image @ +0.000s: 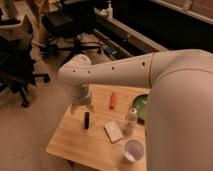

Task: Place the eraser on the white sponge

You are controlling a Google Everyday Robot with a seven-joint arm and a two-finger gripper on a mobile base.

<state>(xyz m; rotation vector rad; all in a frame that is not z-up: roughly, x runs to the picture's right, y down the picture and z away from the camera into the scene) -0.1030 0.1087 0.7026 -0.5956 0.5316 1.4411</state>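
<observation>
Wooden table [67, 142]: tool [82, 108] above eraser [86, 120]

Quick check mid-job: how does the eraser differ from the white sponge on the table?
The eraser is black; the white sponge is off-white. The eraser is a narrow bar; the white sponge is a wider, flat pad. The eraser lies right below the open gripper; the white sponge lies farther right in view, beside the bottle. Both rest flat on the wooden table, not touching.

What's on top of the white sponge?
Nothing; the whole top of the sponge shows bare. The eraser lies apart on the table, below the gripper.
</observation>
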